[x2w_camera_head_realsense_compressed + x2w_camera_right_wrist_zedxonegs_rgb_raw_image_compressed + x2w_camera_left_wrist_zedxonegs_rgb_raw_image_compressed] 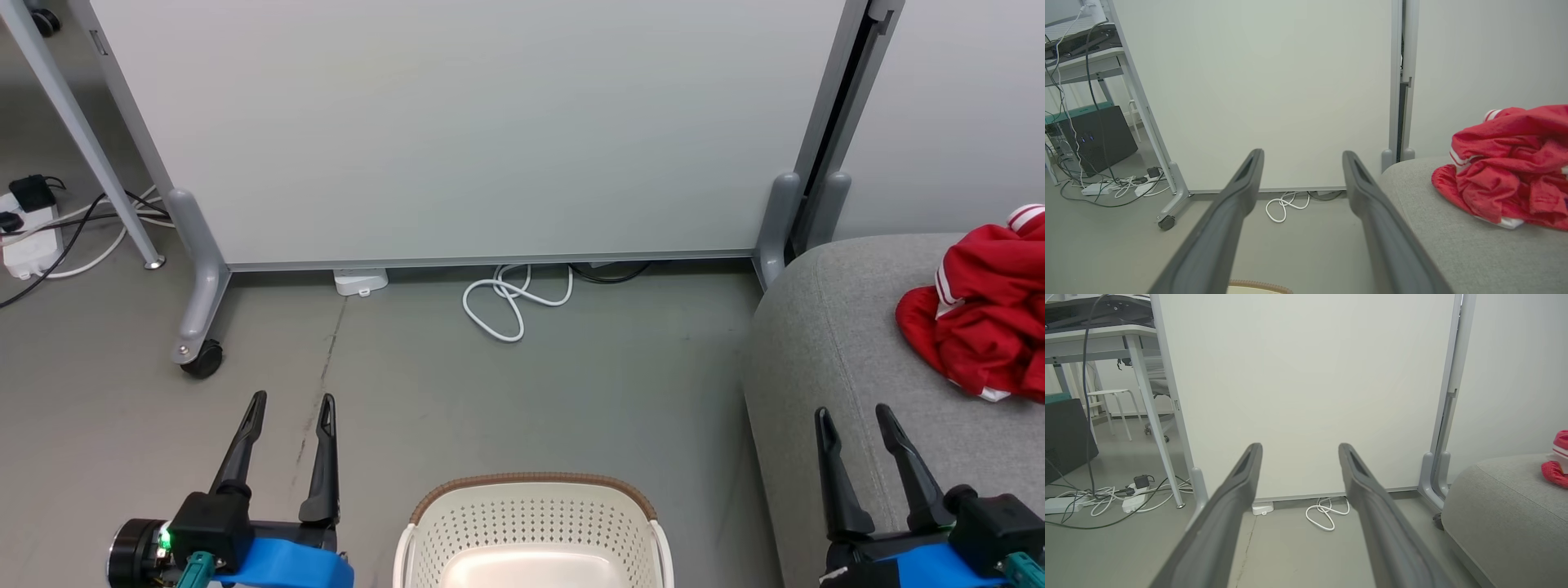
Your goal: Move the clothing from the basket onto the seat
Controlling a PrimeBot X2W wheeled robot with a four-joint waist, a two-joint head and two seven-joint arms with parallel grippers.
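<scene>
The red clothing (984,314) with white trim lies crumpled on the grey seat (833,327) at the right; it also shows as the clothing (1506,167) on the seat (1453,241), and as a red edge of clothing (1555,465) on the seat (1498,510). The cream basket (535,523) with a brown rim stands on the floor at the bottom centre; the visible part of its inside holds nothing. My left gripper (292,408) is open over the floor left of the basket. My right gripper (853,418) is open over the seat's front corner, near the clothing. Both hold nothing.
A white partition panel (457,122) on grey wheeled feet (200,355) stands behind. A coiled white cable (510,298) lies on the floor below it. Power strips and cables (33,229) sit at far left, by a table leg (82,139).
</scene>
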